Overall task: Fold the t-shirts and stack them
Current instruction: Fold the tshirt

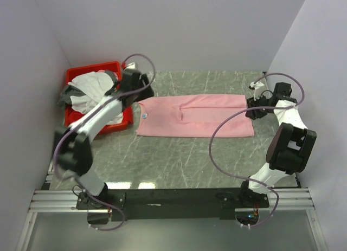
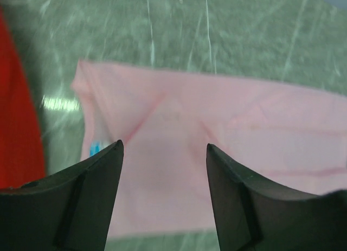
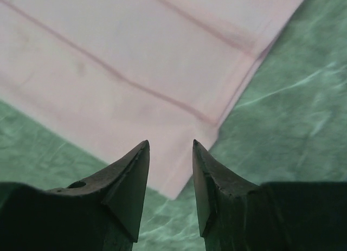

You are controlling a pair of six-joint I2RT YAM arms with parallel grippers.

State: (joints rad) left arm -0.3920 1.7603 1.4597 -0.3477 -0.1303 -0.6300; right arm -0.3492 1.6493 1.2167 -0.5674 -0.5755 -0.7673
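A light pink t-shirt (image 1: pixel 195 118) lies flat on the green marbled table, folded into a long strip, with its neck end at the left and a small blue label (image 1: pixel 145 115). My left gripper (image 1: pixel 143 95) is open and empty just above the neck end. The left wrist view shows the shirt (image 2: pixel 217 132) and label (image 2: pixel 95 148) beyond the spread left gripper (image 2: pixel 164 145). My right gripper (image 1: pixel 252 109) is open and empty over the shirt's right hem end. The right wrist view shows the hem corner (image 3: pixel 184 175) between the tips of the right gripper (image 3: pixel 171 143). White and grey tees (image 1: pixel 89 87) are heaped in the bin.
A red plastic bin (image 1: pixel 76 73) stands at the back left against the left wall, and its side shows in the left wrist view (image 2: pixel 19 126). White walls close in the table on the left, back and right. Purple cables loop over both arms.
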